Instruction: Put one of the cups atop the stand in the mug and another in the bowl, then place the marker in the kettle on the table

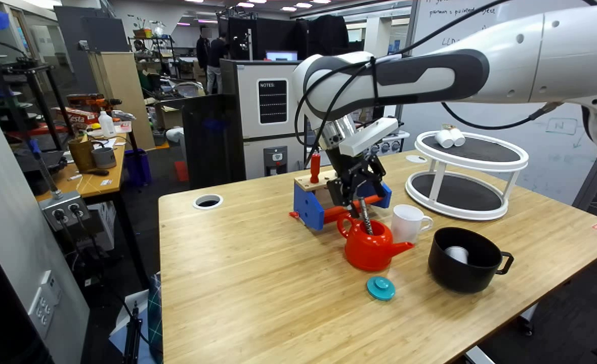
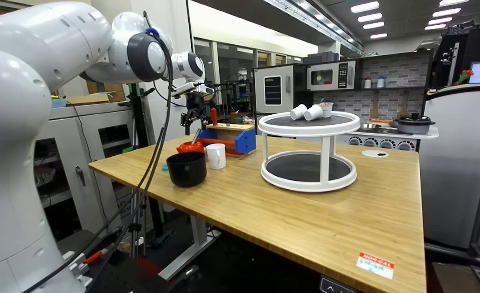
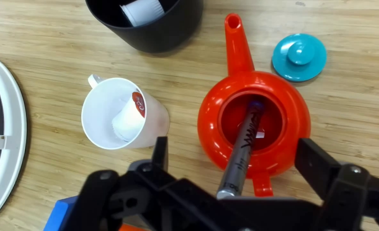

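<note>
The marker (image 3: 242, 152), silver with black scrawl and a blue end, leans in the red kettle (image 3: 295, 118), blue end down inside, barrel slanting out past the rim. The gripper (image 3: 231, 147) is spread wide, jaws on either side of the barrel. The mug (image 3: 157, 120) contains a red-marked cup (image 3: 128, 123); the bowl (image 3: 163, 38), a white cup (image 3: 144, 12).

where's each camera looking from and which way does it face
In an exterior view: higher than the tabletop, facing across toward the kettle; the arm enters from picture right.
In an exterior view: close to the arm, facing past the stand toward the microwave; arm at picture left.
Wrist view: over the kettle, facing down into it; open gripper along the bottom.
Both exterior views share the stand and bowl.
</note>
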`<state>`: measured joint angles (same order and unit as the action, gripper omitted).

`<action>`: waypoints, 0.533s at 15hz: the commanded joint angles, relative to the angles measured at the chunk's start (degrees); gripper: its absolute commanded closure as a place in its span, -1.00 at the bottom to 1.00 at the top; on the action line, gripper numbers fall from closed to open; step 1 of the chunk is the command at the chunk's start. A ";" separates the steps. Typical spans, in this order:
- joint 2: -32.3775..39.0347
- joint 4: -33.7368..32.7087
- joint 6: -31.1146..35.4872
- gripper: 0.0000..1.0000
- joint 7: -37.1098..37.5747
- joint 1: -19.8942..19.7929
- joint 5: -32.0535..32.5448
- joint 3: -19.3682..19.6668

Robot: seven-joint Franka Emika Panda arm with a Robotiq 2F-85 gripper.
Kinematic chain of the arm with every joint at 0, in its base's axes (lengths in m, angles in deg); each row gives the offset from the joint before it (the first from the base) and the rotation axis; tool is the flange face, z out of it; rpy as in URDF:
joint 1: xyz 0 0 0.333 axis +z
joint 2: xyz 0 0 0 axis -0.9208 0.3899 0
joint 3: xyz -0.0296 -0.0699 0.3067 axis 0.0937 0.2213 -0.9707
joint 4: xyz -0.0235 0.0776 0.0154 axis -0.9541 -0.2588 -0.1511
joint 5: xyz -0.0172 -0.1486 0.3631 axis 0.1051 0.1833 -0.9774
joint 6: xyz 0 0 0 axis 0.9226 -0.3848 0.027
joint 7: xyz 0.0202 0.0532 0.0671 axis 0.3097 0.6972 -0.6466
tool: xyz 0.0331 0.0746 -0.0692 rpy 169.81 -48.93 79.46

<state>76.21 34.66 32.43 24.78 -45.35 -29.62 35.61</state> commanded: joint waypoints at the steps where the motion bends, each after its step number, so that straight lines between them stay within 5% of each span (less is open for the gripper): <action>1: 1.24 -2.08 -1.21 -1.00 -1.52 0.22 1.26 0.62; 8: 2.52 -4.36 -2.17 -1.00 -3.20 1.05 3.09 0.79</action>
<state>77.16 33.93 32.29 23.62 -45.12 -27.80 35.87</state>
